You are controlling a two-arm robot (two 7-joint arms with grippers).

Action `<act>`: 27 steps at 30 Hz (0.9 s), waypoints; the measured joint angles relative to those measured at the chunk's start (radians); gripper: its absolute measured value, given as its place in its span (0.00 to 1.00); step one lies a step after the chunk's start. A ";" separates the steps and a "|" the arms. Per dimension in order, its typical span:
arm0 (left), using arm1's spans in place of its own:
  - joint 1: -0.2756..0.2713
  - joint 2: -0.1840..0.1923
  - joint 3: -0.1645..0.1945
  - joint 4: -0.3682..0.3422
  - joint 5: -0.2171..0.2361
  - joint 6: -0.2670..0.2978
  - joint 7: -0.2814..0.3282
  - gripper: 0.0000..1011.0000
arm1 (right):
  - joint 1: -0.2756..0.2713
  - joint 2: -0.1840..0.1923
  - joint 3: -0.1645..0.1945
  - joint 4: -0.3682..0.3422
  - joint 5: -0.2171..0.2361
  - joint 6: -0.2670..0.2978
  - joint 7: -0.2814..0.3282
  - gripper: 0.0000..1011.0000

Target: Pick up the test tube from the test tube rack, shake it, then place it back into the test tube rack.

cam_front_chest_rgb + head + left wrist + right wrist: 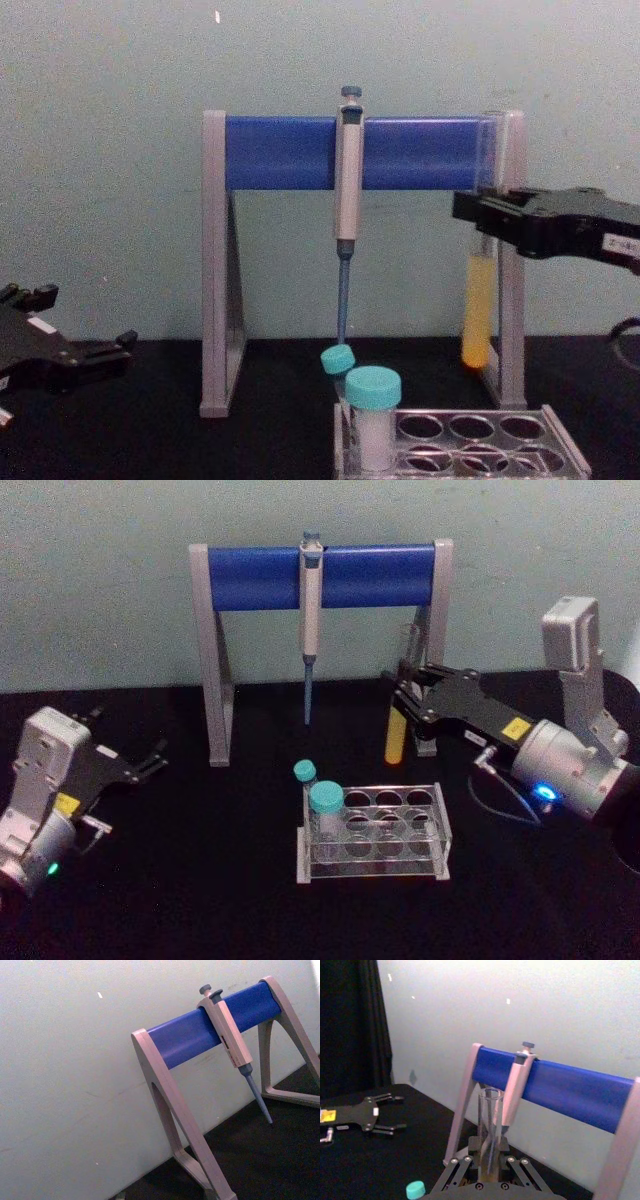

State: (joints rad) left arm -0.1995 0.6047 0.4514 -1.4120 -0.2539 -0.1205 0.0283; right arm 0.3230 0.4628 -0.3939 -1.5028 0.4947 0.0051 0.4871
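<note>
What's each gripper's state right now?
Left gripper: open, empty.
Right gripper: shut on the test tube, out of the test tube rack.

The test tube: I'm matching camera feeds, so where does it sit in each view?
Head: test tube right of centre, held by right pincer.
Chest: right side, upright.
Right wrist: bottom centre, between the pincer's fingers.
Left wrist: aimed at the blue-barred pipette stand, the landmark all views share.
</note>
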 joint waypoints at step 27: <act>0.000 0.000 0.000 0.000 0.000 0.000 0.000 1.00 | -0.128 0.052 -0.002 -0.149 0.020 0.041 0.018 0.22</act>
State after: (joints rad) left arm -0.1995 0.6047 0.4514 -1.4120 -0.2539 -0.1205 0.0283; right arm 0.1953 0.5148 -0.3958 -1.6517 0.5143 0.0462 0.5053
